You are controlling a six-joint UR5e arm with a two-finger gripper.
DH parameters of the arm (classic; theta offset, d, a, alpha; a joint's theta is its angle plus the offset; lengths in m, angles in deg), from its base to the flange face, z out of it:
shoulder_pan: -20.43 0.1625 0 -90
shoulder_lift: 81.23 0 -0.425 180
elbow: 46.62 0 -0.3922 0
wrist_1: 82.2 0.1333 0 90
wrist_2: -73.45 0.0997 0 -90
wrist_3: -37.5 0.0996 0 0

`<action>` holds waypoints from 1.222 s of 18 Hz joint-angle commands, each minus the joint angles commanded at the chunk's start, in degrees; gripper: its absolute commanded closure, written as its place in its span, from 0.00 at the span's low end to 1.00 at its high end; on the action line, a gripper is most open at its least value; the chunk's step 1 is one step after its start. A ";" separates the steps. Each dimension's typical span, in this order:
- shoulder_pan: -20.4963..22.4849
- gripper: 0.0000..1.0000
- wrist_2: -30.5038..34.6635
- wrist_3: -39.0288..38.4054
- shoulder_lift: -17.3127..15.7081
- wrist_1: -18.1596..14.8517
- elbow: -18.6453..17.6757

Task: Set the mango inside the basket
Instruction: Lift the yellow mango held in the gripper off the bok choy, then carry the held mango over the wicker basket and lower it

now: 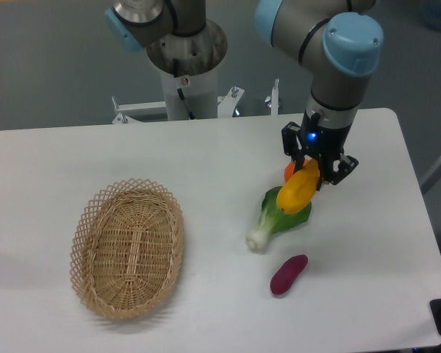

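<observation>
Clamped around the mango, the gripper holds the yellow fruit above a green bok choy, with an orange tangerine just behind. A purple sweet potato lies nearer on the white table; the basket sits well apart, left.

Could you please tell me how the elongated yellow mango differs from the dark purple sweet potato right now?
The elongated yellow mango is held between the jaws of the black two-finger gripper, above the green bok choy; the dark purple sweet potato lies free on the white table. The mango is bright yellow shading to orange, the sweet potato a uniform dark purple. The mango looks thicker. Both are elongated, tilted alike, and outside the woven wicker basket.
</observation>
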 joint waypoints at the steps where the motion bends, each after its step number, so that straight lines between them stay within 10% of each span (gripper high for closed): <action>1: 0.00 0.47 0.09 0.00 0.00 0.09 -0.17; 13: -8.60 0.47 -0.26 -17.19 -1.14 1.57 -1.67; 22: -24.94 0.47 0.44 -41.73 2.45 21.97 -9.84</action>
